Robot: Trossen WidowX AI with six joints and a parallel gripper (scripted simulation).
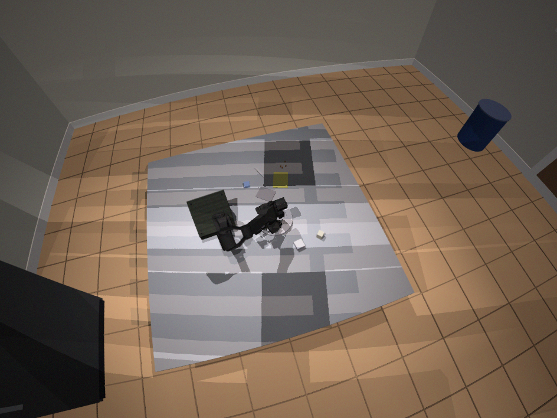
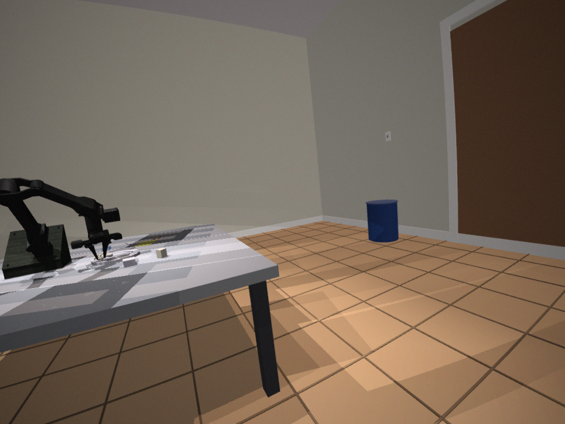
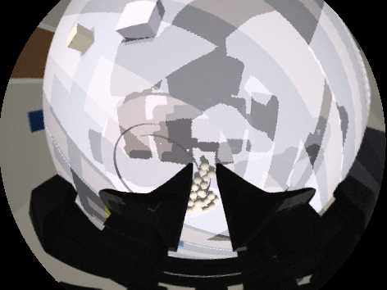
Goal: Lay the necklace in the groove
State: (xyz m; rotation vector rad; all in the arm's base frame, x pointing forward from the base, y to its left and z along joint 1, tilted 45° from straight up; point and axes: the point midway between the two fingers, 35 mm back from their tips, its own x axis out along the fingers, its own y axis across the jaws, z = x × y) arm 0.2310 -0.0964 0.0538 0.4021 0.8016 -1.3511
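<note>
The pearl bead necklace (image 3: 201, 193) lies in a bunched heap of cream beads, in the wrist view low in the middle, between my fingers. The round bead board (image 3: 139, 172) (image 1: 283, 225) (image 2: 130, 253) is a pale flat disc with a thin dark curved groove line; the heap is at the side of that curve. My gripper (image 3: 205, 167) (image 2: 100, 259) is low over the board, its fingers narrowed around the heap but apart, with a gap at the tips; no bead is plainly pinched. The arm covers much of the board in the top view.
A white block (image 1: 299, 244) (image 2: 130, 262) (image 3: 137, 20) and a cream block (image 1: 320, 234) (image 2: 161, 253) (image 3: 80, 38) stand beyond the board. A blue block (image 1: 246, 184), yellow square (image 1: 280, 179), grey flat square (image 1: 265, 194) and thin white stick (image 1: 259, 172) lie on the other side.
</note>
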